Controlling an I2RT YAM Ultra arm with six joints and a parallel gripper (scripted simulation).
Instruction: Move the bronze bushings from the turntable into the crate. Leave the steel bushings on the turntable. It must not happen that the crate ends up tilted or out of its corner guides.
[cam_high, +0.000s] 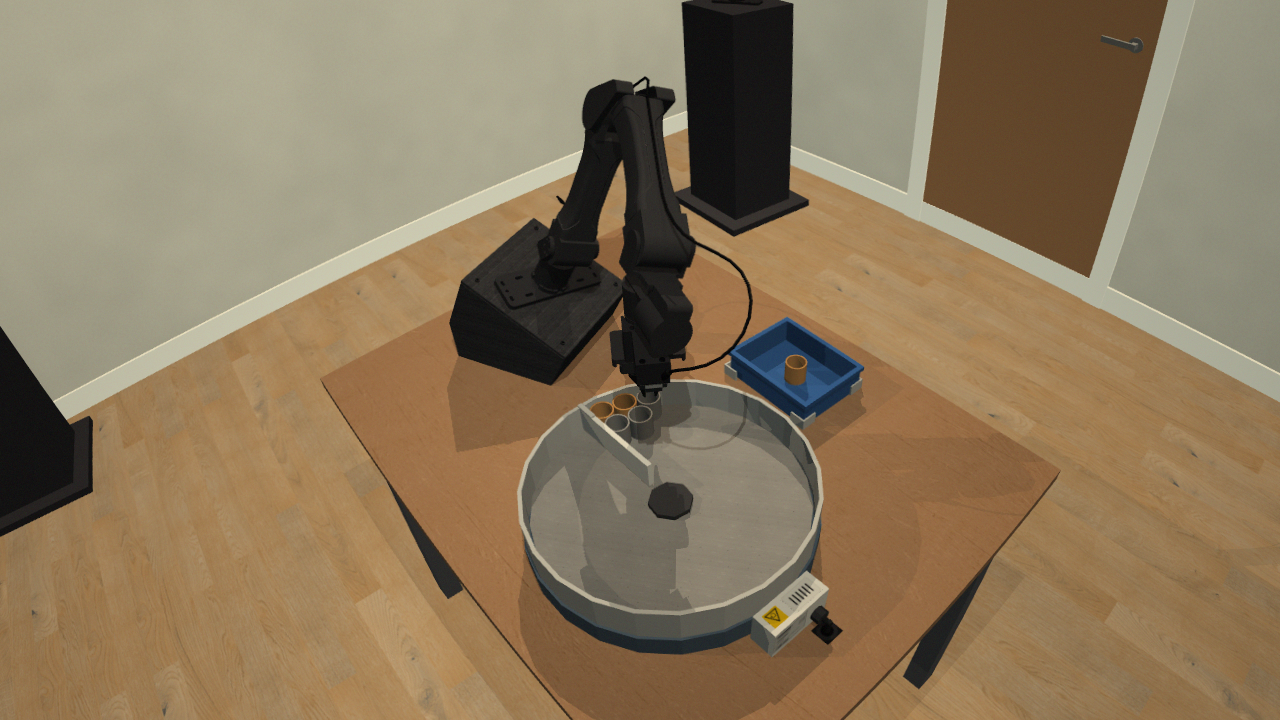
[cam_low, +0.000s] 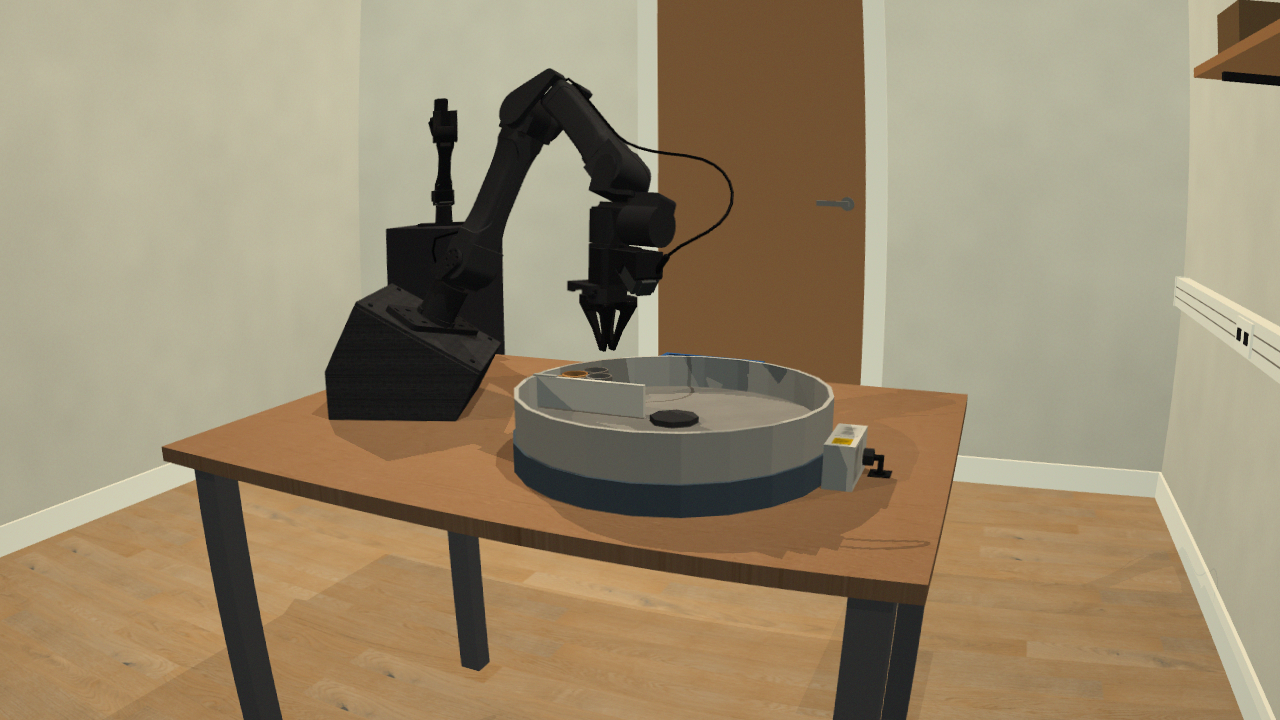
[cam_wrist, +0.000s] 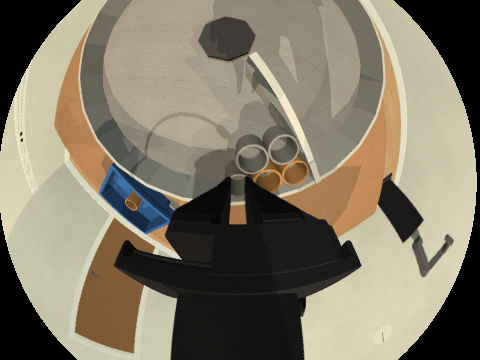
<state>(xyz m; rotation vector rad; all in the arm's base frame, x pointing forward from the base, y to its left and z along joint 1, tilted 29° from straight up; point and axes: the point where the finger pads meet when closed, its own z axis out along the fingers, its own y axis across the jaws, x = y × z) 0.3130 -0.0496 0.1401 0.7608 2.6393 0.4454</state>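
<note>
The grey turntable (cam_high: 669, 505) holds a tight cluster of bushings at its far left, beside a white divider wall (cam_high: 617, 438). Two are bronze bushings (cam_high: 602, 410) (cam_high: 623, 402); steel bushings (cam_high: 640, 416) (cam_high: 617, 423) stand next to them. In the wrist view the bronze pair (cam_wrist: 282, 175) sits nearest the rim, two steel ones (cam_wrist: 267, 150) just inward, a third steel one beside the pair by the rim. My gripper (cam_high: 650, 391) points down, open and empty, and hovers above the cluster's right edge near the rim; it also shows in the side view (cam_low: 608, 344) and the wrist view (cam_wrist: 238, 183). The blue crate (cam_high: 808, 367) holds one bronze bushing (cam_high: 795, 368).
A black hub (cam_high: 670, 499) sits at the turntable's centre. A control box (cam_high: 790, 616) with a warning label is fixed to its near rim. The arm's black base (cam_high: 532, 300) stands at the back left of the table. The crate also shows in the wrist view (cam_wrist: 134, 200).
</note>
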